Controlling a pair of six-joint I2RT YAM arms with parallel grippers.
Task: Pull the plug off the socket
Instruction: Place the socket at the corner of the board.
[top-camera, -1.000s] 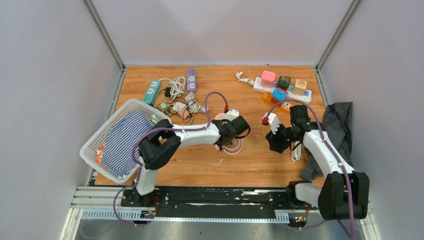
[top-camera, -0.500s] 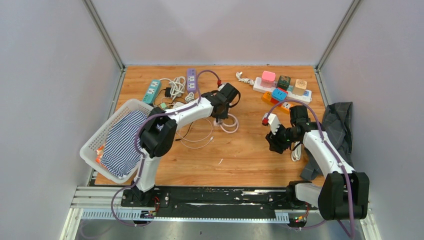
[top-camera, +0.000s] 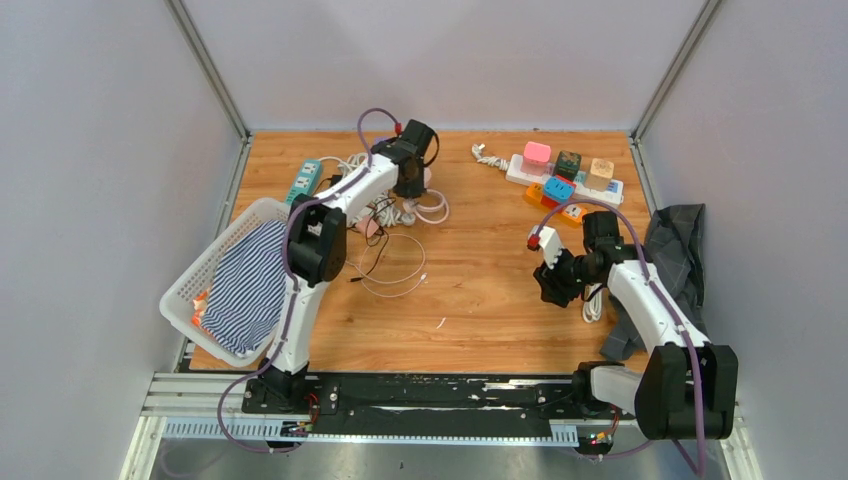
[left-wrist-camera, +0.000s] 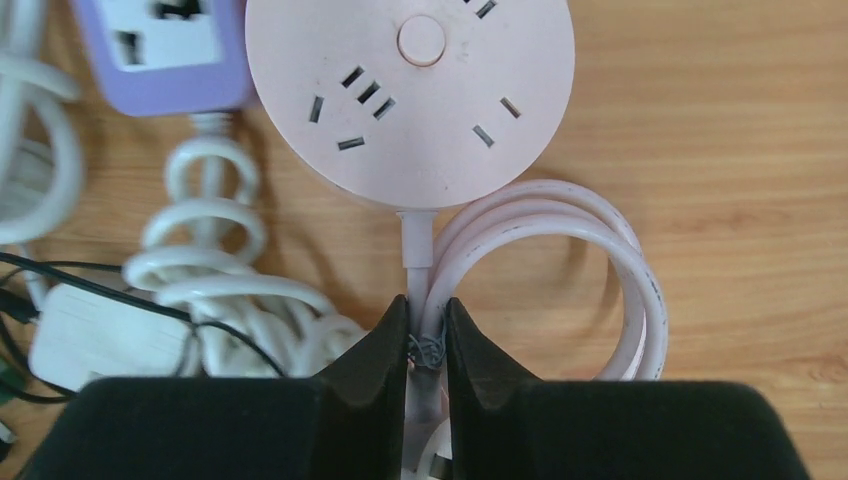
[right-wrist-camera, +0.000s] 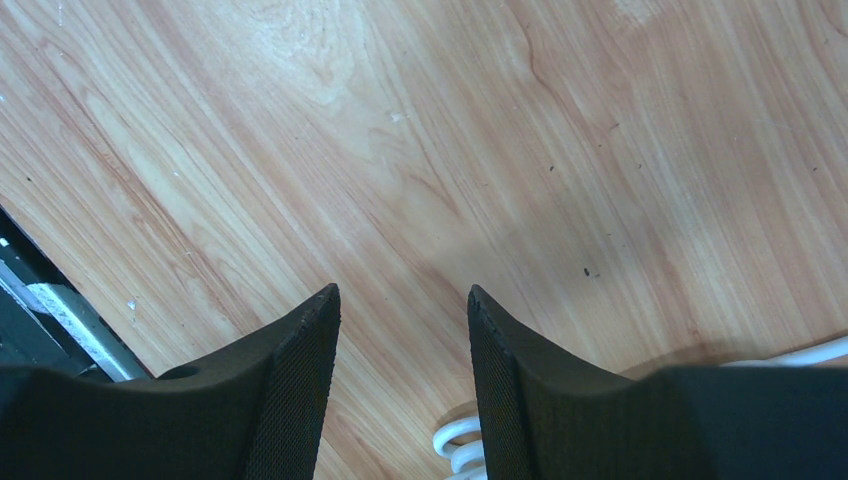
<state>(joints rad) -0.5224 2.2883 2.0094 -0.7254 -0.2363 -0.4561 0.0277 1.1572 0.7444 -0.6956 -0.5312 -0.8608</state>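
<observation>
My left gripper (left-wrist-camera: 427, 310) is shut on the tied white-pink cable (left-wrist-camera: 600, 250) of a round pink socket (left-wrist-camera: 410, 100), which hangs just ahead of the fingertips. The socket's holes show no plug in them. In the top view the left gripper (top-camera: 412, 180) is at the back of the table, with the cable loop (top-camera: 432, 210) under it. My right gripper (right-wrist-camera: 400, 300) is open and empty above bare wood, at the right of the table in the top view (top-camera: 552, 285).
A purple power strip (left-wrist-camera: 160, 50), coiled white cables (left-wrist-camera: 210, 250) and a white adapter (left-wrist-camera: 100, 335) lie beside the socket. A white strip with coloured plugs (top-camera: 565, 175) is back right. A basket with striped cloth (top-camera: 225, 285) sits left, dark cloth (top-camera: 675, 250) right.
My left arm has swung from the table's middle to the back left, carrying the pink socket and its cable with it. The right arm has not moved.
</observation>
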